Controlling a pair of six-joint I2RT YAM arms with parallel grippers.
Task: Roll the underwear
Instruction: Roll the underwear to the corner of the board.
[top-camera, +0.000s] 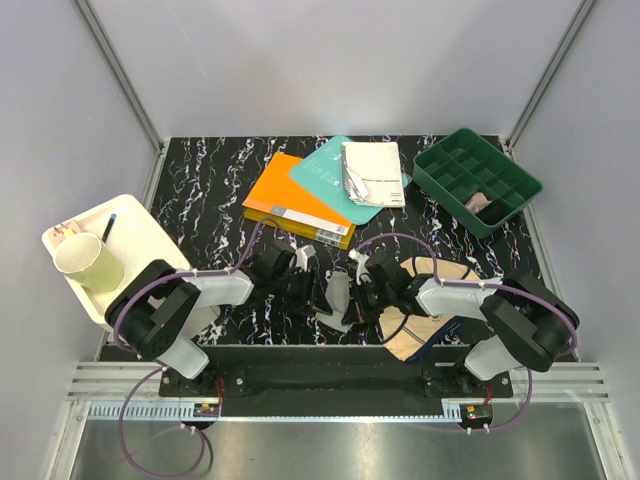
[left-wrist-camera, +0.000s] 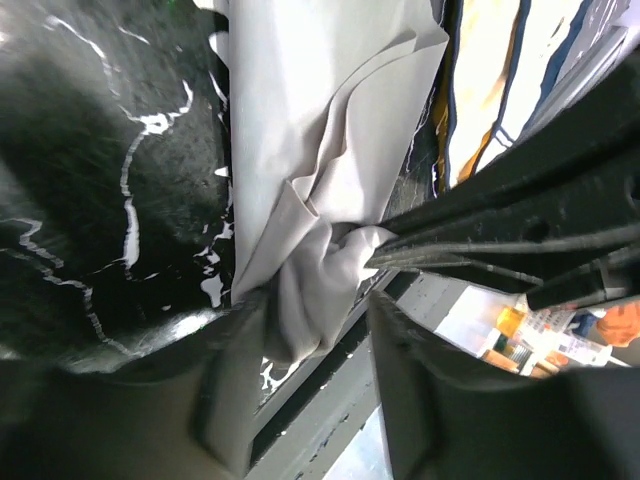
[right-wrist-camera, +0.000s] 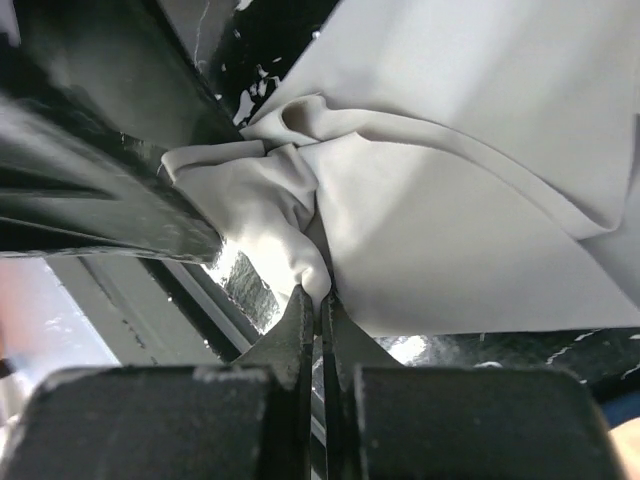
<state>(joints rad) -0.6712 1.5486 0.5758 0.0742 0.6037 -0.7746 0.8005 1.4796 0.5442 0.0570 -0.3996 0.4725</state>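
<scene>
The light grey underwear (top-camera: 338, 297) lies bunched near the table's front edge, between my two grippers. My left gripper (left-wrist-camera: 320, 335) is open, its jaws apart, and a hanging fold of the grey underwear (left-wrist-camera: 310, 200) rests against the left finger (left-wrist-camera: 225, 385). My right gripper (right-wrist-camera: 321, 300) is shut on a pinched fold of the grey underwear (right-wrist-camera: 450, 210). The beige underwear (top-camera: 432, 300) with navy edging lies spread under my right arm and shows in the left wrist view as the beige underwear (left-wrist-camera: 478, 95) behind the grey one.
An orange book (top-camera: 295, 200), a teal book (top-camera: 330, 172) and a white booklet (top-camera: 372, 172) lie at the back. A green compartment tray (top-camera: 475, 180) stands back right. A white tray (top-camera: 135, 235) with a cup (top-camera: 88, 262) sits left. The table's front rail (left-wrist-camera: 330, 400) is close below.
</scene>
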